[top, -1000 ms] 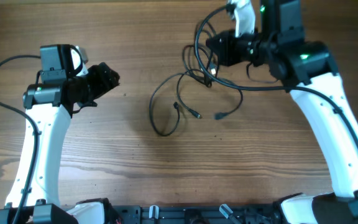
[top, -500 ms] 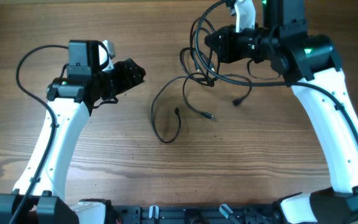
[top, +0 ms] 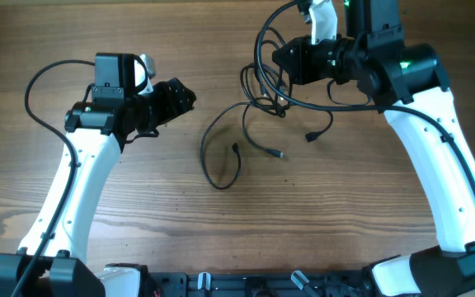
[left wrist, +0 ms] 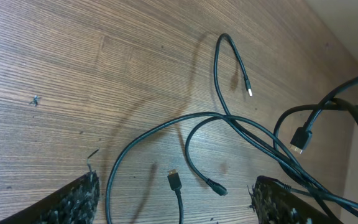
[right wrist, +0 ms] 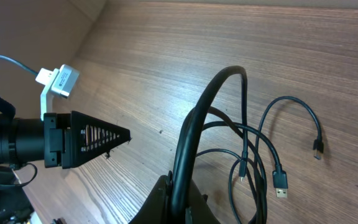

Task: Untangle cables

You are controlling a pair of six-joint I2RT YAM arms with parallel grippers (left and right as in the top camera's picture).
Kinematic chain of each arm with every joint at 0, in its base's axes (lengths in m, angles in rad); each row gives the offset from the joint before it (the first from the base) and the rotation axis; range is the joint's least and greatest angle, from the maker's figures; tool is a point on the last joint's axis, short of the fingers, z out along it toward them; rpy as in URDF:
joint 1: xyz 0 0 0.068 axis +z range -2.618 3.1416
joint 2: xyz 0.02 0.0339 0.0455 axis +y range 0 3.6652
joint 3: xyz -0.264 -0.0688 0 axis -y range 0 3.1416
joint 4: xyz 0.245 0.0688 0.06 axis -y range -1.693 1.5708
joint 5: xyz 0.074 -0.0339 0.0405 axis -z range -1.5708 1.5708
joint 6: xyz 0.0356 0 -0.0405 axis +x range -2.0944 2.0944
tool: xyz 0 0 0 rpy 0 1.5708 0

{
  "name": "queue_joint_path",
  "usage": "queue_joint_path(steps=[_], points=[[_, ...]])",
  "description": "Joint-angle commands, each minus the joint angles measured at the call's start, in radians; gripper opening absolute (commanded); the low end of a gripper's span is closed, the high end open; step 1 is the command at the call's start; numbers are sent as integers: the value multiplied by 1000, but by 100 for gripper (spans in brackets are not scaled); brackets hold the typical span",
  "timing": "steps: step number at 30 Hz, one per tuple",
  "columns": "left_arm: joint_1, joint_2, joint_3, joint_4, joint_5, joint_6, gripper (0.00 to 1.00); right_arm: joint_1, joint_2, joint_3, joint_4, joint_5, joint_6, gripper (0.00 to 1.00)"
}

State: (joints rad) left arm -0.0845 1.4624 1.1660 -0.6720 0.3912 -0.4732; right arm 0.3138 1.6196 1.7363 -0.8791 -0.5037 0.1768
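The cables (top: 264, 97) are thin, light and floppy, likely to drag and snag rather than slide apart. They lie tangled in the upper middle of the overhead view, with one strand pinched tight in the right gripper (top: 285, 62) and a loose loop (top: 218, 161) trailing towards the centre. The left gripper (top: 186, 96) hangs spread wide and empty to the upper left of them, and a free plug end (top: 281, 154) looks the best hold. The table (top: 138, 223) offers ample bare room below and to the left, though its far edge seems close behind the right gripper.
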Motion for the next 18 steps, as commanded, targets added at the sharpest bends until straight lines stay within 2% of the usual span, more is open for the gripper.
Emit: queue_joint_path(steps=[1,18], points=[[-3,9,-1,4,9,-7,81,2,5,5,2,10,-17,6],[-4,10,-1,4,9,-10,82,2,8,5,-17,18,-17,7]])
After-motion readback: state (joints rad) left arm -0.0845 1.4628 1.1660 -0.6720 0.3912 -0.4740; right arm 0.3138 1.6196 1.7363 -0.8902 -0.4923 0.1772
